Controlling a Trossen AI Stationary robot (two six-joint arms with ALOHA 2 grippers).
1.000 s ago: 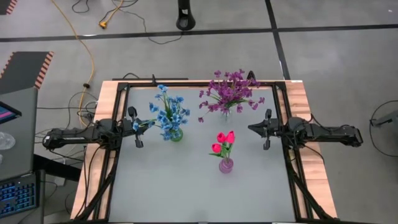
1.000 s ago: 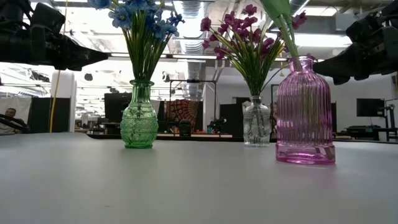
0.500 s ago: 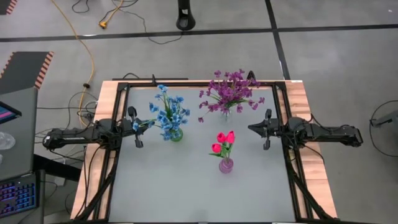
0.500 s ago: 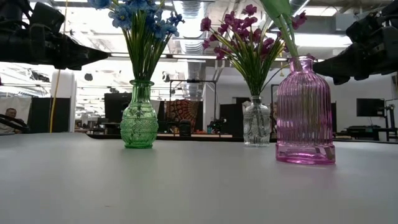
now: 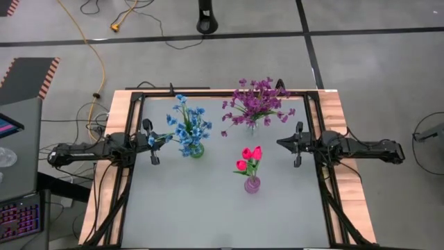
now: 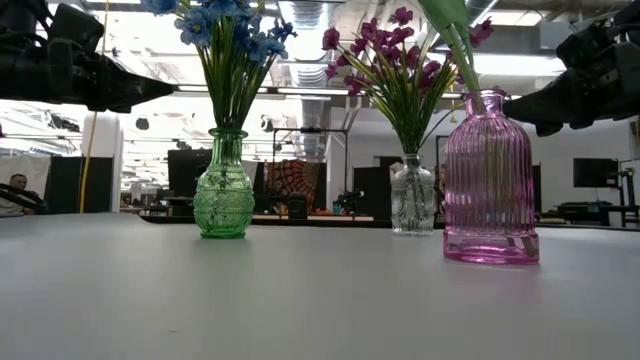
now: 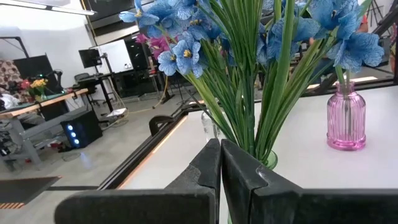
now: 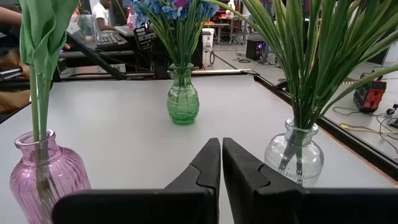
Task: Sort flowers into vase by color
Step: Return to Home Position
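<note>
**A:** Blue flowers (image 5: 189,128) are sitting in the green vase (image 6: 223,195), purple flowers (image 5: 255,103) in the clear vase (image 6: 412,195), and pink tulips (image 5: 250,160) in the pink-purple vase (image 6: 490,180). The overhead cam is showing the tulip heads, while the low cam is only catching their stems.

**B:** Yep, and the wrist cams are showing both pairs of fingers pressing shut on nothing. The left gripper (image 5: 158,139) is hanging over the desk's (image 5: 208,215) left side, just beside the blue bunch. The right gripper (image 5: 283,144) is hanging over the right side. Both arms are lying level and pointing inward.
</note>
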